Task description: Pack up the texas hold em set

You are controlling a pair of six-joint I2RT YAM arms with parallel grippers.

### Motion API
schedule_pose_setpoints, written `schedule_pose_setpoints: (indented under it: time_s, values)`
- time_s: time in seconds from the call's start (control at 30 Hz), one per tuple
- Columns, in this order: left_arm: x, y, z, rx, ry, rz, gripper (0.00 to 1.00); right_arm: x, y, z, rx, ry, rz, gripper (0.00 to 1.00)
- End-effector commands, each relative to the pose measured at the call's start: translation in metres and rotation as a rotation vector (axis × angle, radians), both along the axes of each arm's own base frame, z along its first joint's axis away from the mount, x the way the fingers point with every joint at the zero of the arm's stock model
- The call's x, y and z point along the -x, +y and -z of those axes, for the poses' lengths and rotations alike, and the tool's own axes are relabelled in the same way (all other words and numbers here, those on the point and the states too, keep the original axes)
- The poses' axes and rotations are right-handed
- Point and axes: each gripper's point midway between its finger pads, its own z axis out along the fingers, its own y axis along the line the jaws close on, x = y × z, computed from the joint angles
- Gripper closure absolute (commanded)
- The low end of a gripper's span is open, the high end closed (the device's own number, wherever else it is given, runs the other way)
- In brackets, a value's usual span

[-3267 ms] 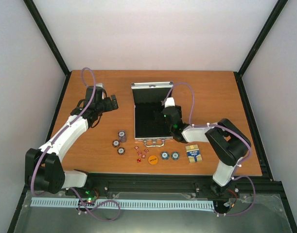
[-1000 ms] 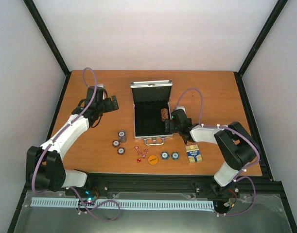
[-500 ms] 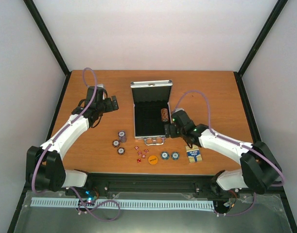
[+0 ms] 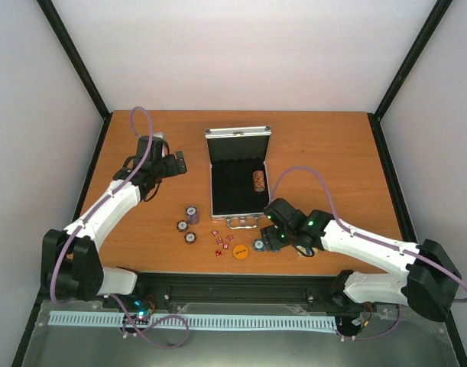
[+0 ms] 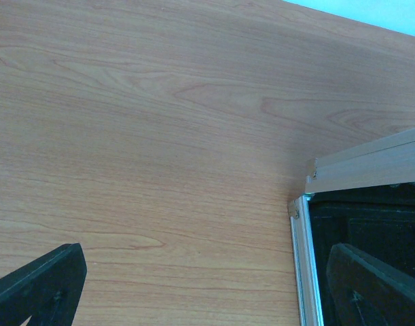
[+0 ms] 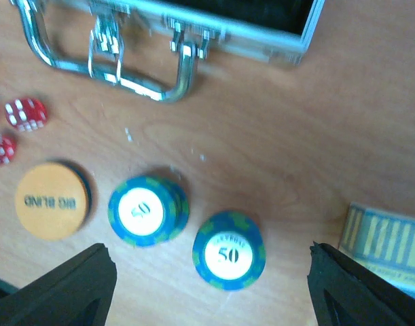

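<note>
The silver case (image 4: 237,180) lies open with its black lining up and a brown chip stack (image 4: 257,180) in its right side. My right gripper (image 4: 273,237) is open and empty, hovering over two blue "50" chip stacks (image 6: 148,209) (image 6: 228,250), its jaws (image 6: 214,292) wide either side of them. The orange disc (image 6: 51,200), red dice (image 6: 25,113), the case handle (image 6: 119,64) and the card deck (image 6: 387,241) show in the right wrist view. My left gripper (image 4: 176,162) is open and empty, left of the case; its wrist view shows the case's corner (image 5: 305,258).
Three striped chip stacks (image 4: 190,222) stand left of the case front. The dice (image 4: 222,241), orange disc (image 4: 241,251) and one blue stack (image 4: 258,246) lie along the near table edge. My right arm covers the card deck in the top view.
My right gripper has left the case, leaving the brown chip stack inside, and swung towards the near edge over the blue chips. The left arm has not moved.
</note>
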Motion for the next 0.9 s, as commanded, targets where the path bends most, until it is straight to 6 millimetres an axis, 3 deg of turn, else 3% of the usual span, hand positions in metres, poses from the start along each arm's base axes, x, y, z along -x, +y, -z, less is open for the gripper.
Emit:
schedule_pose_setpoints:
  time_s: [0.0, 0.57, 0.87]
  values:
    - [-0.005, -0.005, -0.008, 0.011, -0.013, 0.009, 0.00, 0.027, -0.006, 0.022, 0.025, 0.126, -0.007, 0.21]
    - [-0.005, -0.006, -0.006, 0.011, -0.011, 0.011, 0.00, 0.026, -0.012, 0.055, 0.115, 0.175, 0.019, 0.22]
    - [-0.005, -0.005, -0.008, 0.011, -0.014, 0.008, 0.00, 0.018, -0.013, 0.058, 0.153, 0.159, 0.048, 0.25]
